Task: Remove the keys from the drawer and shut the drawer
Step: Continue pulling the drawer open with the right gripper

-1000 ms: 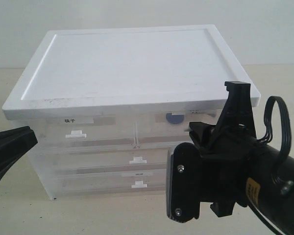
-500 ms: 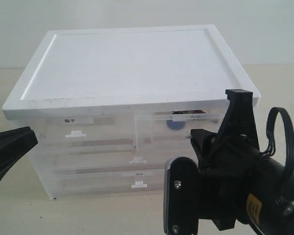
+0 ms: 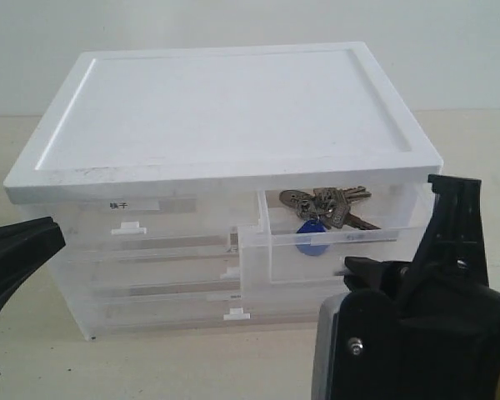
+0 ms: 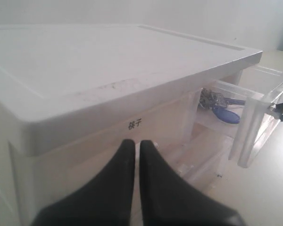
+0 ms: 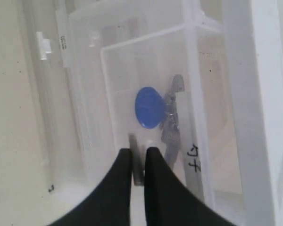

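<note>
1. Far left, the left gripper (image 4: 137, 147) hovers near the cabinet (image 3: 217, 108), level with the half-width drawer (image 3: 133, 221) that bears bold black characters; its fingers are pressed almost together and hold nothing.

2. In the middle, the cabinet's full-width drawers (image 3: 175, 292) sit pushed in below; nothing there concerns the task.

3. To the right, the drawer (image 3: 375, 248) stands open, jutting toward the near side from the cabinet's upper right; its clear front wall is well forward of the white top.

4. The keys (image 3: 321, 207) lie on the floor of that drawer, partly under the edge of the cabinet top; their long axis runs roughly left to right across the drawer, and the blue fob (image 3: 312, 229) lies on the near side of the bunch, just behind the front wall.

5. Far right and nearest, the right gripper (image 5: 137, 156) is closed narrow at the drawer front, apparently pinching its small tab handle; the keys lie straight beyond its fingertips, farther in, with the clear wall between.

6. Judgement: the right arm is much the nearer, but its fingers are taken up with the handle and sit outside the wall; to reach the bunch it would have to let go, rise over the rim and come down across the keys' long axis; the left arm would have to cross the whole cabinet front.
</note>
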Action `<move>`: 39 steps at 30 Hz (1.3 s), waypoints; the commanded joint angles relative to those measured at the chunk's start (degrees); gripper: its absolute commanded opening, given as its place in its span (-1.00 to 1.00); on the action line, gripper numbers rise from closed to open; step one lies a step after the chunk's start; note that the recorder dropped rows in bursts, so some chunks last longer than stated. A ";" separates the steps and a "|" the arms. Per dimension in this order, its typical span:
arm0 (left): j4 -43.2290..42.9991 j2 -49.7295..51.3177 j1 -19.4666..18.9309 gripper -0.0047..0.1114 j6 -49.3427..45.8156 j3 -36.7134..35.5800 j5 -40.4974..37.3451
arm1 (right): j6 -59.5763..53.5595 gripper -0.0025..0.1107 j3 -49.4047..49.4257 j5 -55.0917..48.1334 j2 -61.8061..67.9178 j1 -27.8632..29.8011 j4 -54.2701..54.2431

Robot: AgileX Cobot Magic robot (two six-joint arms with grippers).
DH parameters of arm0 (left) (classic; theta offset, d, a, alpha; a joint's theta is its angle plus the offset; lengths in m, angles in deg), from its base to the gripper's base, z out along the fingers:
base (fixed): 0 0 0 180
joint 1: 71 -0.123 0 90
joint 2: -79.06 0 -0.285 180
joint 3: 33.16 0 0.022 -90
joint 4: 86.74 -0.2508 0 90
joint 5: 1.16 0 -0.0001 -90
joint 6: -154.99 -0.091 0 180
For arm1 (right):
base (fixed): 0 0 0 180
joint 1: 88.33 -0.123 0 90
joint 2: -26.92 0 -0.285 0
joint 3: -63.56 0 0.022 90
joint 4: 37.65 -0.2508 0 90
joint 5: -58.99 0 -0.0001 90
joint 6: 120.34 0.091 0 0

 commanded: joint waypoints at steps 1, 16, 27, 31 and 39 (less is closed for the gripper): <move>0.15 0.19 -0.16 -0.84 -0.33 -0.28 0.42 | -1.52 -0.96 -0.15 -1.06 -1.40 -2.30 -2.54; 0.15 0.19 -0.16 -0.84 -1.03 -0.28 0.42 | -6.90 -0.96 -0.15 -0.99 -1.40 -4.45 -7.54; 0.15 0.19 -0.16 -0.84 -1.25 -0.28 0.42 | -6.90 -0.95 -0.15 0.29 -1.40 -4.45 -7.54; 0.15 0.19 -0.16 -0.84 -1.25 -0.28 0.42 | -6.90 -0.68 -0.15 1.96 -1.40 -4.45 -7.54; 0.15 0.19 -0.16 -0.84 -1.25 -0.28 0.42 | -6.90 -0.17 -1.27 2.51 -1.40 -4.45 -8.54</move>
